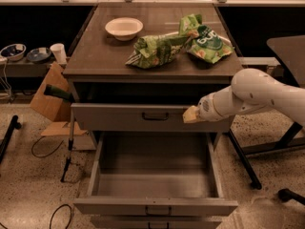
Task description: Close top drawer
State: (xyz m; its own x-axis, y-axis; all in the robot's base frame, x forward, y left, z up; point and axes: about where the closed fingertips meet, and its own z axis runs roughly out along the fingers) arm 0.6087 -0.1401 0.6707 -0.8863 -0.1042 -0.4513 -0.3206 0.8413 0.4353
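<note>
Camera view: jaws at top drawer [119,117]

Wide grey top drawer [119,118], plain flat front, small dark central bar handle [155,116], highest of three, level, pulled slightly out, gripper [190,114] at its front, right of handle

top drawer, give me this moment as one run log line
top drawer: partly out | gripper: at its front, right of handle | drawer below: pulled far out, looks empty
</note>
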